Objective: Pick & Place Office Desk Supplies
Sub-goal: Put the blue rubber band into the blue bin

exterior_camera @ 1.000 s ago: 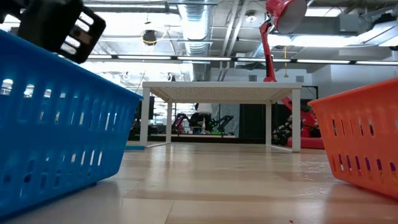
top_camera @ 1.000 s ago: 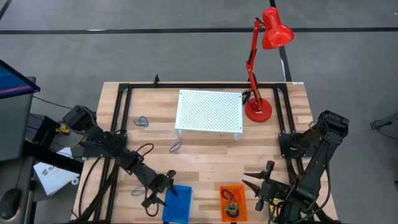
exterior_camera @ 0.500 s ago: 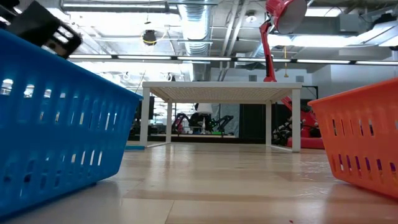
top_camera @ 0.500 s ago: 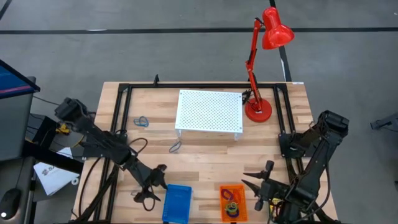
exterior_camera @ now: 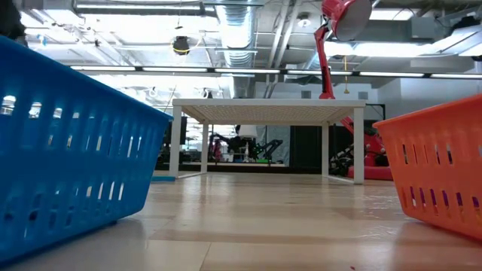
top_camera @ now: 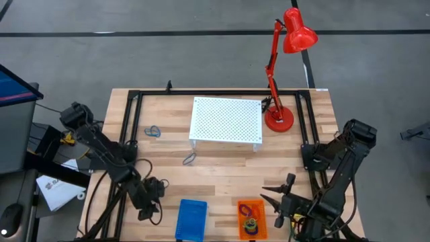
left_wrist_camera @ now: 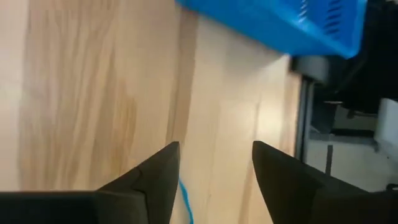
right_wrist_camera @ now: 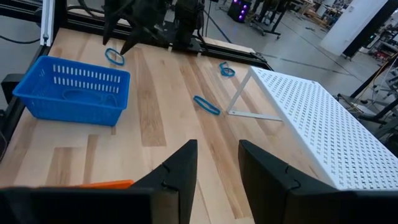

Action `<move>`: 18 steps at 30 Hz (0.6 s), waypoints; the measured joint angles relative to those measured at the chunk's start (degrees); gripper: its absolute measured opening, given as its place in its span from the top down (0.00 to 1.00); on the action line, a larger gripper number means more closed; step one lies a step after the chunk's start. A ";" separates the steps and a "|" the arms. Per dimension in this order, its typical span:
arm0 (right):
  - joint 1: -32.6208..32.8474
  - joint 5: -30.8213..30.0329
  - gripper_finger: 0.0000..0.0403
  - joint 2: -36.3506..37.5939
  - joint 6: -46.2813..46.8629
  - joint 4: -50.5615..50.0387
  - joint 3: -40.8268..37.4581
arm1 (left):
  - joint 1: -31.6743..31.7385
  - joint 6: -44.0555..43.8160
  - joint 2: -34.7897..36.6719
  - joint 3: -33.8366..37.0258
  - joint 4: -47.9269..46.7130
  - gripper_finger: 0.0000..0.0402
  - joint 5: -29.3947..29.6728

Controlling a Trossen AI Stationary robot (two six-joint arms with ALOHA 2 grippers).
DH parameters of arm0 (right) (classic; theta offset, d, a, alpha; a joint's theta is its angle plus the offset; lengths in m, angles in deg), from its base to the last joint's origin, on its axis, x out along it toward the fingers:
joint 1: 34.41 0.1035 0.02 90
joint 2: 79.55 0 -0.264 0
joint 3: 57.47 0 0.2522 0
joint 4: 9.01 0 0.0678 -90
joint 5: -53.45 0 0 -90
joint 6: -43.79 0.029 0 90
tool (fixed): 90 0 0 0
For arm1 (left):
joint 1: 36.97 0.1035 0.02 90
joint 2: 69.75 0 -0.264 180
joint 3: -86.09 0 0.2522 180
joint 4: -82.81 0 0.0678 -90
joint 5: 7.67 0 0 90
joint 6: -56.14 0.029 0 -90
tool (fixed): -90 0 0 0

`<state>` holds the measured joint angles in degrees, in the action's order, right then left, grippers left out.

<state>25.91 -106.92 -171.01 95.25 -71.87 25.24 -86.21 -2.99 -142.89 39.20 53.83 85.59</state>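
Observation:
My left gripper (top_camera: 146,207) hangs open above the table, just left of the blue basket (top_camera: 191,218), its fingers pointing steeply down. A blue loop (right_wrist_camera: 114,56) lies flat on the wood below it, and a bit of the loop (left_wrist_camera: 185,199) shows between the fingers. A second blue loop (top_camera: 153,131) and a grey-blue one (top_camera: 189,158) lie flat farther back. The orange basket (top_camera: 251,218) holds some coloured loops. My right gripper (top_camera: 282,202) waits open near the front right, with nothing between its fingers (right_wrist_camera: 186,162).
A white perforated stand (top_camera: 226,121) takes up the middle back of the table, and a red desk lamp (top_camera: 279,117) stands at its right. A black frame (top_camera: 131,101) runs along the table's edges. Bare wood lies between the stand and the baskets.
My left gripper has moved from over the blue basket's left rim toward the table's left edge, rolling and tipping its fingers downward. It has left the low view and now stands over the blue loop. My right arm has kept still.

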 joint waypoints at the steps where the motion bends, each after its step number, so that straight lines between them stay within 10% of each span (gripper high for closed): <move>1: 0.03 0.02 0.72 0.00 0.00 0.02 0.00 | -0.66 -1.38 -0.84 0.00 -0.03 0.52 0.01; 18: 0.03 0.04 0.72 0.00 -0.86 0.24 0.00 | -4.66 -13.49 -11.15 -0.04 3.23 0.55 4.63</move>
<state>25.94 -106.88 -171.01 94.39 -71.63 25.24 -90.87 -16.47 -154.04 39.16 57.06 90.23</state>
